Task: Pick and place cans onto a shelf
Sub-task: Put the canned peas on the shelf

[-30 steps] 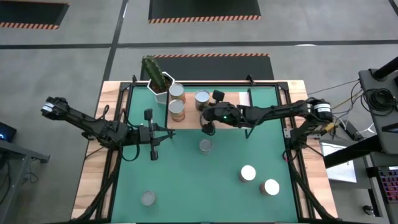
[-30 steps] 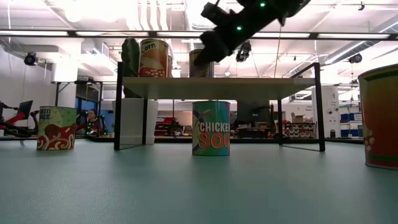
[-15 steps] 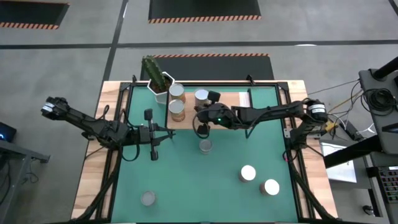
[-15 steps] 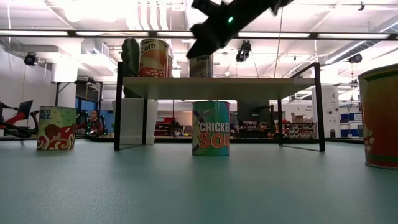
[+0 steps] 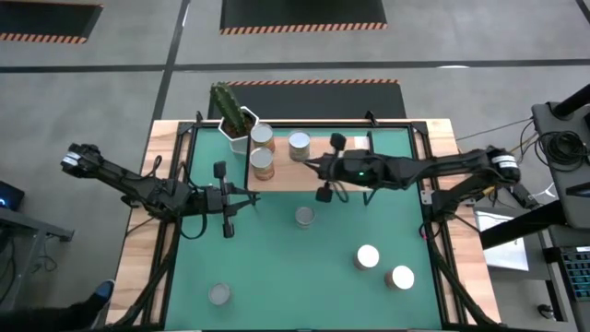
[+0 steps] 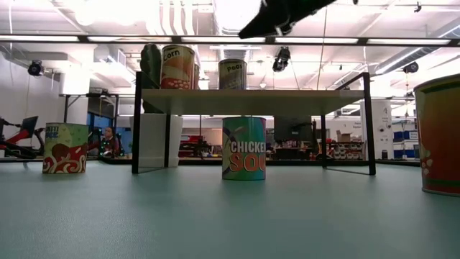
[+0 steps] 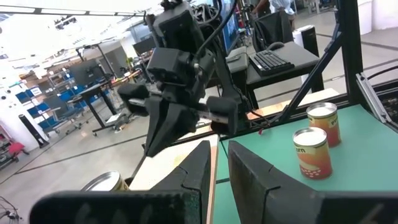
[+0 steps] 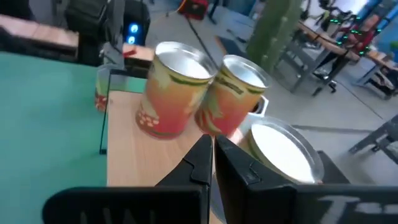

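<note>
The shelf (image 5: 334, 177), a light-wood top on a thin black frame, stands at the far middle of the green mat (image 5: 277, 267). Three cans (image 5: 262, 136) (image 5: 264, 163) (image 5: 299, 145) stand upright on it. Another can (image 6: 244, 147) stands on the mat in front of the shelf, and three more (image 5: 368, 256) (image 5: 402, 277) (image 5: 218, 294) nearer the front. My right gripper (image 5: 316, 166) hovers shut above the shelf top, just right of the cans (image 8: 177, 93). My left gripper (image 5: 241, 198) is shut, left of the shelf, holding nothing.
A cactus in a white pot (image 5: 232, 118) stands at the shelf's far left corner. The shelf's black legs (image 6: 136, 122) (image 6: 369, 122) stand on the mat. Open mat lies between the front cans.
My right gripper, shut throughout, has drawn back from the cans on the shelf toward the table's right edge and has risen. The cans on the shelf stand as before. My left arm has kept still.
</note>
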Controlling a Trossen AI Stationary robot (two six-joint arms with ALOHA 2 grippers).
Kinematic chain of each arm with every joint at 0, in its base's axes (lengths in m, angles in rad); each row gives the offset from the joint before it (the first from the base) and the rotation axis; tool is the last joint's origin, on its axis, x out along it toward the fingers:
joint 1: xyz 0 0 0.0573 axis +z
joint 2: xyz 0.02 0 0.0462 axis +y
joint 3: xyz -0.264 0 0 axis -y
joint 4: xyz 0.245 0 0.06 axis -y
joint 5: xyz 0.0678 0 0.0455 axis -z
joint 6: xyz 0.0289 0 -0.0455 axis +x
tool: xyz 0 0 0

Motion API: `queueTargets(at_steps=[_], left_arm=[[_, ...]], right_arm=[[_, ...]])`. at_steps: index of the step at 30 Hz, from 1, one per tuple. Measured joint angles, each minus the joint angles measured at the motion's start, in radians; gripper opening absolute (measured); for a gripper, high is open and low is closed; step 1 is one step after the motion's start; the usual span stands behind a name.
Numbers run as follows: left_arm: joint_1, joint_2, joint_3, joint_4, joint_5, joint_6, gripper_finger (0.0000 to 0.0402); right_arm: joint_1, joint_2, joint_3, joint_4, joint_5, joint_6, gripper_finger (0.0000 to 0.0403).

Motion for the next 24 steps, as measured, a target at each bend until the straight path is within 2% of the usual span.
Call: queueTargets(at_steps=[6, 12, 19, 24], left_arm=[[0.000, 0.000, 0.000, 0.001, 0.000, 0.000, 0.0038], [0.000, 0.000, 0.000, 0.026, 0.000, 0.007, 0.0038], [0.000, 0.000, 0.000, 0.025, 0.000, 0.007, 0.0038], [0.000, 0.000, 0.000, 0.023, 0.000, 0.007, 0.0038]], right_arm=[[-0.065, -0.081, -0.138, 0.070, 0.044, 0.083, 0.0009], [-0.170, -0.055, -0.209, 0.159, 0.053, 0.139, 0.0009], [-0.245, 0.042, -0.179, 0.217, -0.021, 0.142, 0.0009], [-0.254, 0.103, -0.125, 0.208, -0.053, 0.123, 0.0009]])
